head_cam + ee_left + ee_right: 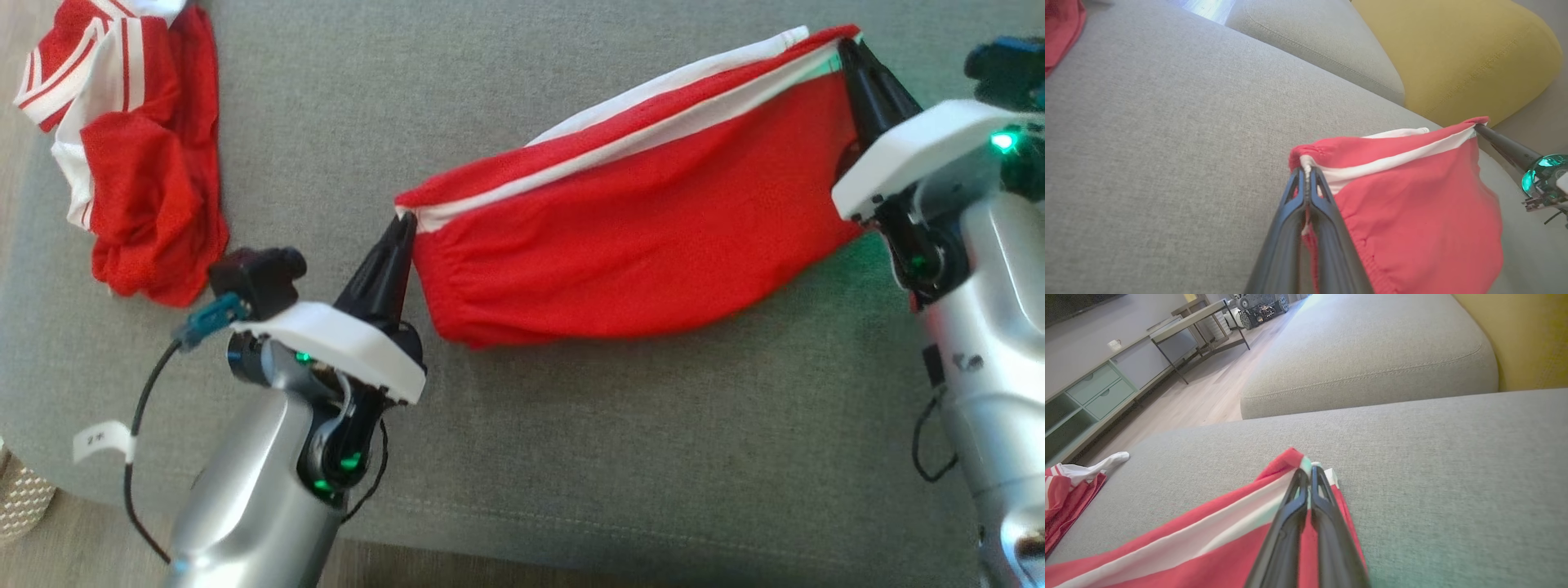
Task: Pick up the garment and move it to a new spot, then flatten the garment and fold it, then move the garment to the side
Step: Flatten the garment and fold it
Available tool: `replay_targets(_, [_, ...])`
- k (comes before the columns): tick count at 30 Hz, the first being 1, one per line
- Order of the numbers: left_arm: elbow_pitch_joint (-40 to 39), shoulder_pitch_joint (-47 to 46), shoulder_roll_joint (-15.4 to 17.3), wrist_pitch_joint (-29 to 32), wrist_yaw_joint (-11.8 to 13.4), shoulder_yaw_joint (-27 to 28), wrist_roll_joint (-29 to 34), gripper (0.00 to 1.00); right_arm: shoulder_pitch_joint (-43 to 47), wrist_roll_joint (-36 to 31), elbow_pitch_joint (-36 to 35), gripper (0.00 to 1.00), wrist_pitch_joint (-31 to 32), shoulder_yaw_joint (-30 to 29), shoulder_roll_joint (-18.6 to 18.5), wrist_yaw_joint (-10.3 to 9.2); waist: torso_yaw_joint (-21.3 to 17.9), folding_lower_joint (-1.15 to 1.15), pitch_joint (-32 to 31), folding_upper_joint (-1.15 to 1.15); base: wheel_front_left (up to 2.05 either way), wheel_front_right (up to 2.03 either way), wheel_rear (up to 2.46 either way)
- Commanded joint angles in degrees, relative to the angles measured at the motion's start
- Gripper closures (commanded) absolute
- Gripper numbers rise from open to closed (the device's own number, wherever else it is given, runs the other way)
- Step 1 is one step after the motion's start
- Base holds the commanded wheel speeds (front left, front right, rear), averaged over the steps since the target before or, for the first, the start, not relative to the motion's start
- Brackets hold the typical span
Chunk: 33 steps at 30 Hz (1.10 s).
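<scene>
A red garment with a white stripe hangs stretched between my two grippers above the grey cushion. My left gripper is shut on its far-left corner, seen close in the left wrist view where the fabric droops to the right. At the far right corner, my right gripper is shut on the striped edge; the right wrist view shows its fingertips pinching the cloth. The lower hem sags toward the cushion.
A second red-and-white garment lies crumpled at the cushion's far left corner. A yellow cushion and another grey cushion stand beyond. The cushion's front edge runs near my arms, with wooden floor beyond the left side.
</scene>
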Motion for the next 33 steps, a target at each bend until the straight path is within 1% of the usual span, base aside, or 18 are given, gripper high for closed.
replay_targets(1, [-1.40,-2.30,0.58,-0.83,-0.22,1.89,-0.12,1.00,-1.54,0.39,-1.35,1.00,-0.86,1.12,-0.36,0.20,0.24,0.00,0.36,0.00,0.00,0.00,0.00])
replay_targets(2, [0.19,-3.47,0.23,-1.32,-0.52,1.60,0.05,1.00,-3.35,0.93,1.43,1.00,-2.05,2.55,-0.57,0.20,0.35,0.00,0.85,0.00,0.00,0.00,0.00])
replay_targets(5, [2.49,-4.89,-0.29,-2.15,-1.03,1.26,0.07,1.00,-5.58,2.05,4.79,1.00,-4.38,4.73,-0.65,0.20,0.29,0.00,1.35,0.00,0.00,0.00,0.00])
replay_targets(6, [3.21,-5.31,-0.42,-2.44,-1.19,1.21,0.04,0.89,-6.21,2.40,5.86,0.73,-5.18,5.34,-0.70,0.20,0.22,0.00,1.51,0.00,0.00,0.00,0.00])
replay_targets(7, [3.86,-5.71,-0.53,-2.79,-1.33,1.13,0.11,0.29,-6.72,2.90,6.87,0.40,-5.97,5.84,-0.64,0.20,0.17,0.00,1.63,0.00,0.00,0.00,0.00])
replay_targets(8, [4.35,-6.07,-0.65,-3.52,-1.41,1.19,0.21,0.00,-7.12,3.48,7.72,0.00,-6.78,6.40,-0.52,0.20,0.09,0.00,1.68,0.00,0.00,0.00,0.00])
replay_targets(11, [5.58,-6.59,-0.81,-5.94,-1.25,1.38,0.91,0.00,-7.82,3.99,9.60,0.00,-9.79,8.69,-0.79,0.20,-0.30,0.00,1.60,0.00,0.00,0.00,0.00])
replay_targets(12, [5.58,-6.59,-0.81,-5.94,-1.25,1.38,0.91,0.00,-7.82,3.99,9.60,0.00,-9.79,8.69,-0.79,0.20,-0.30,0.00,1.60,0.00,0.00,0.00,0.00])
replay_targets(16, [6.16,-5.85,-0.55,-9.07,-0.24,2.36,2.18,0.00,-7.70,3.65,10.54,0.00,-14.86,11.77,-1.01,0.20,-1.27,0.00,0.93,0.00,0.00,0.00,0.00])
replay_targets(20, [5.29,-4.08,0.24,-10.90,2.03,3.29,5.49,0.00,-6.29,2.10,9.86,0.00,-19.87,13.37,-1.46,0.20,-1.91,0.00,-0.54,0.00,0.00,0.00,0.00])
replay_targets(21, [4.68,-3.55,0.34,-11.14,2.54,3.63,6.32,0.00,-5.75,1.26,9.38,0.00,-20.69,13.42,-1.68,0.20,-2.11,0.00,-0.96,0.00,0.00,0.00,0.00])
replay_targets(22, [3.89,-3.00,0.65,-11.29,3.28,3.92,7.58,0.00,-5.38,-1.25,9.15,0.00,-21.34,13.70,-2.46,0.20,-2.39,0.00,-1.31,0.00,0.00,0.00,0.00])
replay_targets(24, [1.61,-1.98,1.05,-11.45,4.66,4.77,9.96,0.00,-4.04,-4.25,8.17,0.00,-22.11,12.36,-2.23,0.20,-2.92,0.00,-1.92,0.00,0.00,0.00,0.00])
replay_targets(27, [-3.25,-0.47,1.42,-11.50,6.46,6.91,13.80,0.00,-1.28,-8.14,4.36,0.00,-22.56,9.20,-0.87,0.20,-3.81,0.00,-2.63,0.00,0.00,0.00,0.00])
replay_targets(33, [-9.05,2.31,1.69,-11.52,7.60,10.20,18.73,0.00,6.66,-13.54,-7.50,0.00,-22.68,3.68,1.55,0.20,-5.27,0.00,-3.89,0.00,0.00,0.00,0.00])
